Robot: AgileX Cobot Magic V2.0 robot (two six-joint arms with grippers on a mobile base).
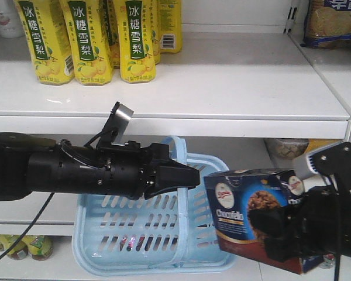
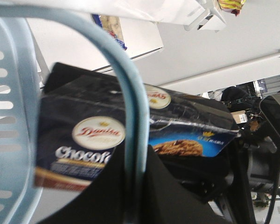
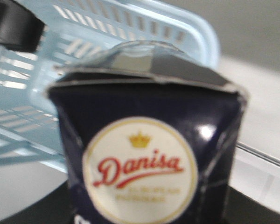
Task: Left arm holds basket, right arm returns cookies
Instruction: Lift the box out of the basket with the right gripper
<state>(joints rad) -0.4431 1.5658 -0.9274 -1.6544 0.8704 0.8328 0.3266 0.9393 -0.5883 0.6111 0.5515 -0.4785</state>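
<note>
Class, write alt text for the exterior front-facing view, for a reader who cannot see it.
The right end effector holds a navy cookie box beside a light blue basket, whose handle the left end effector grips. Yellow drink bottles stand on the white shelf above.

Brightly, evenly lit from above; small glare spot on the glossy cookies (image 3: 144,158); blurred close up in both wrist views.

Handle: light blue basket hoop (image 2: 130,107), pinched between left claw (image 2: 134,177) fingers.
Cookies: navy Danisa chocolate box (image 2: 84,140), just right of the hoop.
</note>
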